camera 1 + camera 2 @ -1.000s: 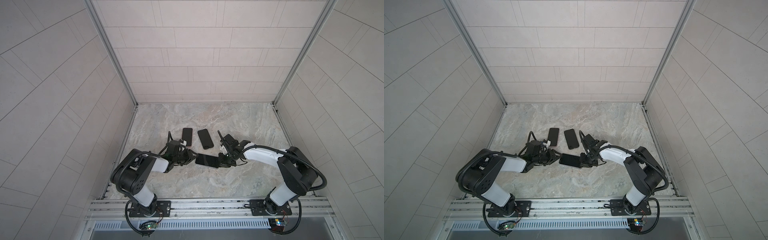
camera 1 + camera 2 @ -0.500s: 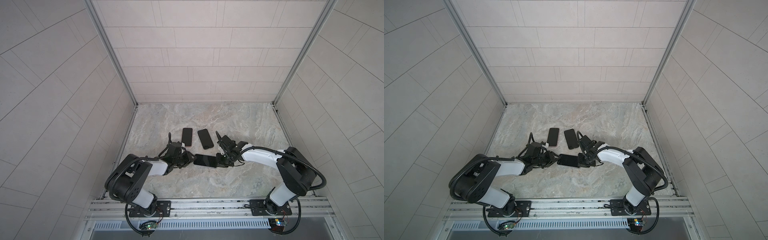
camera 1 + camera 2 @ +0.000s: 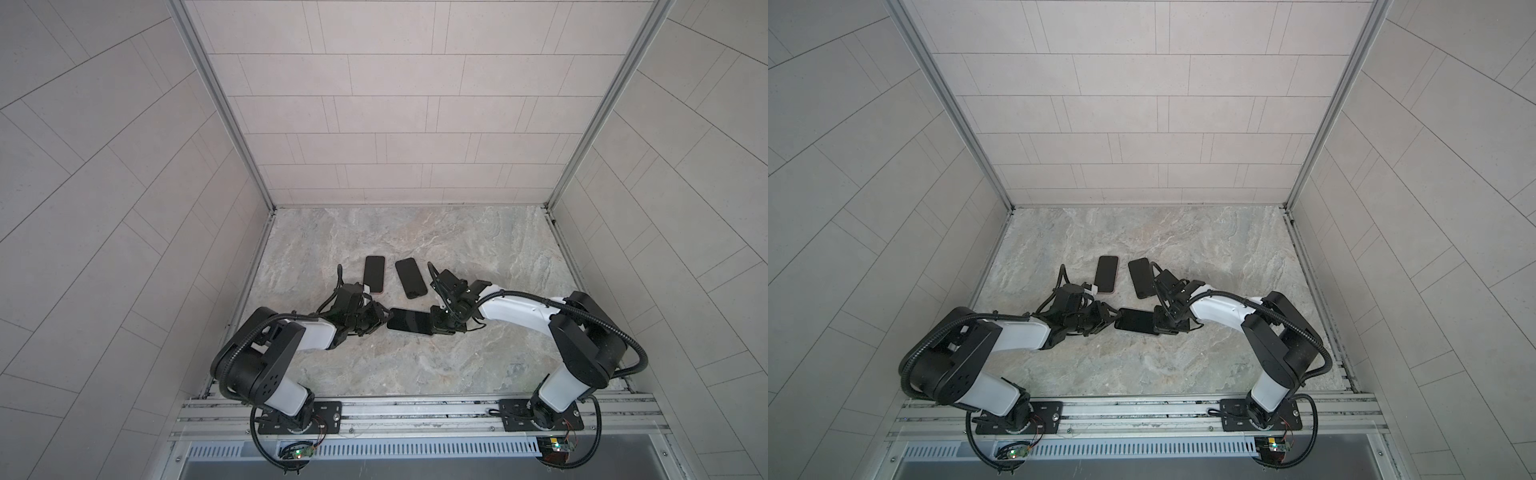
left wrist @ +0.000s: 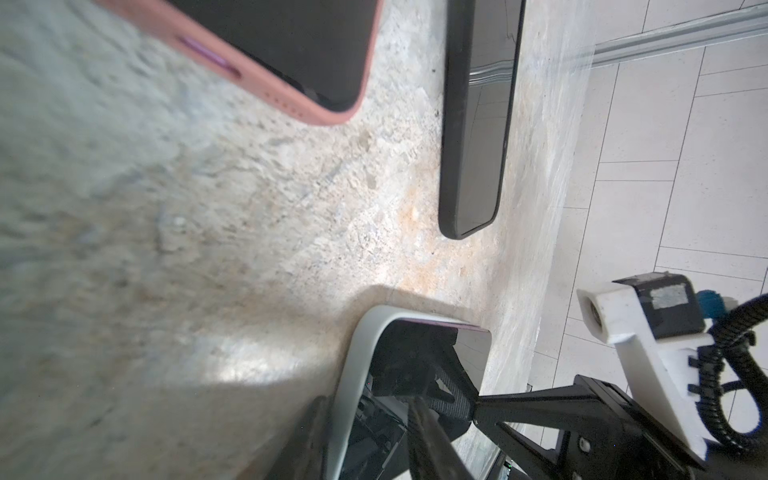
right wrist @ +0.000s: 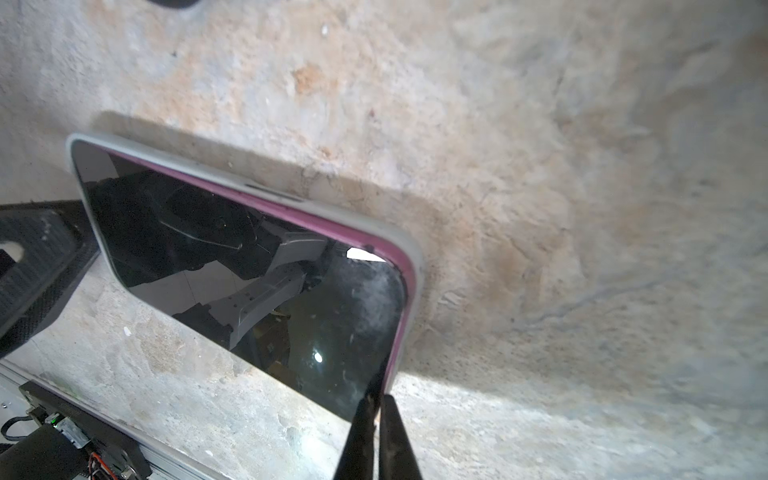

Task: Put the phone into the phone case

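Right end effector (image 3: 435, 328) farther left, low

In both top views the cell is seen from high above its near edge, looking down toward the far wall (image 3: 395, 104), with the whole tabletop (image 3: 457, 249) and the near rail (image 3: 415, 409) taken in. From each wrist the tabletop is viewed very close, at a low slant: rightward and far from the left wrist, leftward and near from the right. The phone (image 5: 249, 266) nearest the rail is shared by all four views.
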Motion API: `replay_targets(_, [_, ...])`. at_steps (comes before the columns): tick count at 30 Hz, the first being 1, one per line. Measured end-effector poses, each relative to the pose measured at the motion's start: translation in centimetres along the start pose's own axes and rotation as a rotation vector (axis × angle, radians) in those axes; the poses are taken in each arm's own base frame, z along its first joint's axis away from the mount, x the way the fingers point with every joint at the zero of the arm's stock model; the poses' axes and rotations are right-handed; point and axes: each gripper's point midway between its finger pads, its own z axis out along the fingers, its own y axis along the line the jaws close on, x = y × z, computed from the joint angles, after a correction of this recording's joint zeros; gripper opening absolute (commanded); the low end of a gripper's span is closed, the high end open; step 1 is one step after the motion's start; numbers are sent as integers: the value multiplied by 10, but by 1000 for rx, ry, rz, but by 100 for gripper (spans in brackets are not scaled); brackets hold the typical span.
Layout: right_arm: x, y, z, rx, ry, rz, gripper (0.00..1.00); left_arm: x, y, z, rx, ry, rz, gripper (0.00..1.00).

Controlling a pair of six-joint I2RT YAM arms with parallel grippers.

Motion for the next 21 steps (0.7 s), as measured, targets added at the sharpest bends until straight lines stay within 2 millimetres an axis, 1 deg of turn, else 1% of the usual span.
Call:
replay_targets(18, [2,-1,6,44,13,12,6,-1,-1,1,1,-2,4,38])
replay_targets(21, [3,1,8,45,12,11,6,-6,0,1,-4,-22,6,38])
